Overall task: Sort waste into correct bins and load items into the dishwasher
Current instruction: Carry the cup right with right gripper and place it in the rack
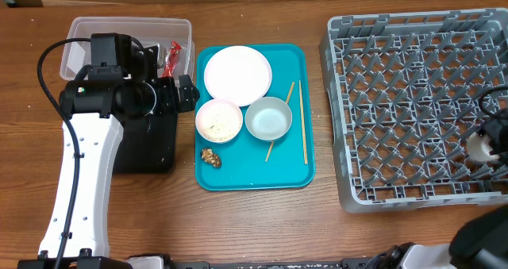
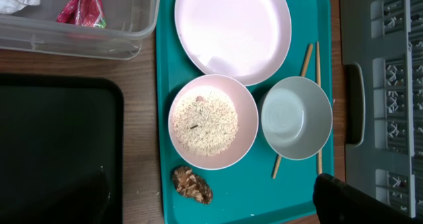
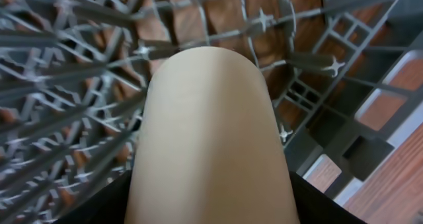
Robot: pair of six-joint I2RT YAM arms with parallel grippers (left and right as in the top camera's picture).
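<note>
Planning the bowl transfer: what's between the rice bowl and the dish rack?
Overhead view: the empty grey bowl, two chopsticks, the teal tray rim, then bare table.

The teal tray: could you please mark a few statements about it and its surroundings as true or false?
1. The pale bowl beside the brown food lump holds rice. True.
2. The red wrapper lies on the teal tray. False: it lies in the clear tub.
3. The greyish bowl is empty. True.
4. The chopsticks lie inside the greyish bowl. False: they lie flat on the teal tray beside it.
5. The left gripper grips the round white plate. False: it is open and empty, and the plate lies on the teal tray.
</note>
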